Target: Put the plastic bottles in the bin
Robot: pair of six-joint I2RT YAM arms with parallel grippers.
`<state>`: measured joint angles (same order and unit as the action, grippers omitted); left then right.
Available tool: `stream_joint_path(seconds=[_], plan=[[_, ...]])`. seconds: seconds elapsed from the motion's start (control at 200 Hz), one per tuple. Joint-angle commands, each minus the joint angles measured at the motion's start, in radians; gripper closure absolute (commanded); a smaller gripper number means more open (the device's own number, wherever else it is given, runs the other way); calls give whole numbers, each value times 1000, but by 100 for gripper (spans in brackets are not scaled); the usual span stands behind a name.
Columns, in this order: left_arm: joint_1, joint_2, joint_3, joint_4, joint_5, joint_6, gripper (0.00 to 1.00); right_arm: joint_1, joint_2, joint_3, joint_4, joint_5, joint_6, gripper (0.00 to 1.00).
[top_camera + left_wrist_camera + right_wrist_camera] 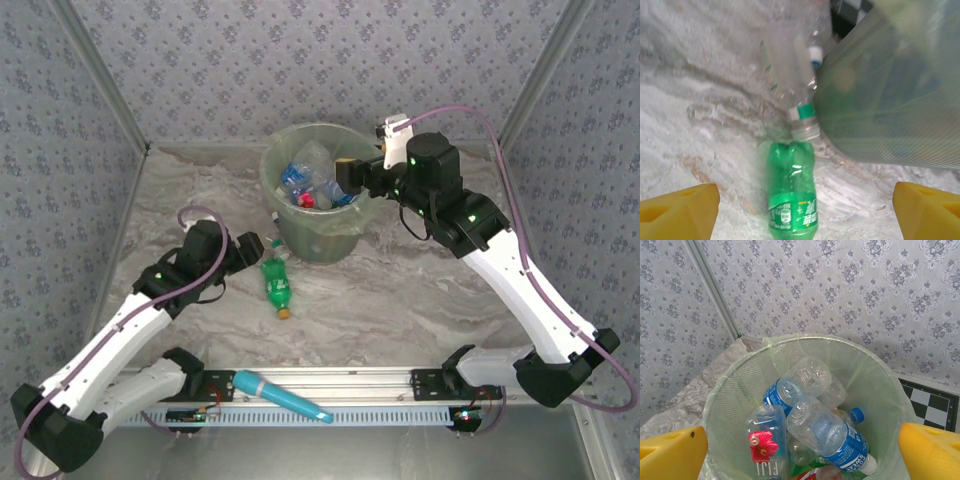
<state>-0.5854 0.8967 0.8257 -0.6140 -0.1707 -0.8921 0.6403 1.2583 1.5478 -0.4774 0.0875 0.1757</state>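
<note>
One bin (322, 240), at least four clear bottles (830, 436) inside, one green bottle (277, 288) outside, one teal stick (281, 395).

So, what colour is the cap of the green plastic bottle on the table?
Orange-yellow cap, clearest in top view.

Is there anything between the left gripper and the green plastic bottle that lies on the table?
Nothing visible. The green plastic bottle lies on the marbled table, ahead of the open yellow fingers of the left gripper. Clear plastic bottles lie beyond it, beside the round pale-green bin.
</note>
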Motion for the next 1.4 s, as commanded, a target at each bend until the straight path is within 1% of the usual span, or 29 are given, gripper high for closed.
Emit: stream_joint_path(seconds=[0.0, 0.14, 0.315, 0.46, 0.6, 0.815, 0.98, 1.139, 1.194, 1.254, 1.324, 1.394], plan=[[-9, 33, -51, 60, 58, -98, 10, 2, -35, -15, 17, -15, -13, 0], [-14, 117, -90, 134, 138, -117, 10, -1, -58, -29, 9, -7, -18, 0], [-14, 265, -62, 153, 182, -96, 10, -8, -82, -40, -9, -1, -18, 0], [-13, 377, -25, 154, 214, -78, 11, -13, -98, -48, -21, 6, -18, 0], [-7, 486, 29, 118, 240, -48, 12, -16, -114, -55, -30, 20, -18, 0], [10, 562, 56, 135, 266, -16, 12, -21, -131, -60, -45, 25, -18, 0], [32, 614, 58, 147, 284, 1, 15, -23, -145, -70, -42, 37, -15, 0], [41, 664, 69, 136, 303, 17, 19, -25, -154, -78, -46, 40, -13, 0], [42, 672, 67, 137, 304, 20, 23, -26, -157, -81, -45, 40, -12, 0], [43, 674, 62, 149, 307, 20, 25, -26, -157, -86, -44, 41, -11, 0], [43, 669, 58, 160, 308, 18, 32, -27, -157, -85, -45, 41, -10, 0], [44, 649, 53, 163, 298, 14, 37, -27, -157, -87, -44, 42, -10, 0]])
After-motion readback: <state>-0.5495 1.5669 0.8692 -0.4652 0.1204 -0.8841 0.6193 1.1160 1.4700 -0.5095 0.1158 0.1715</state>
